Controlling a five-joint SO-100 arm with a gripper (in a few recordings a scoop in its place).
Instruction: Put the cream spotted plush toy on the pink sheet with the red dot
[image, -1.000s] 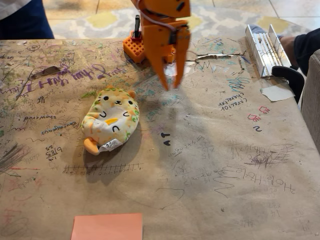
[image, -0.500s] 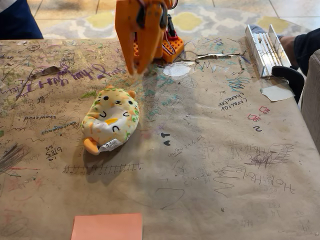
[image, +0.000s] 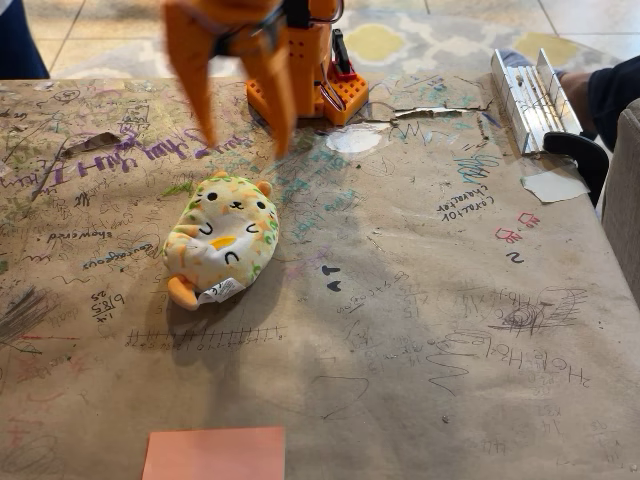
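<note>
Nearest the camera in the fixed view, one pink sheet (image: 214, 453) lies flat at the bottom edge of the table (image: 450, 330), partly cut off by the frame; I see no dot on the part that shows. Further back, well apart from the sheet, one cream spotted plush toy (image: 222, 236) lies on the scribbled brown paper that covers the table, its face turned up, its white tag at the near end. Above and just behind the toy hangs my gripper (image: 245, 143), blurred, its two orange fingers spread apart with a clear gap between the tips and nothing held. It is off the toy, not touching it. Behind it stands my orange base (image: 310, 95). At the far right lies one silvery metal piece (image: 528, 95).
</note>
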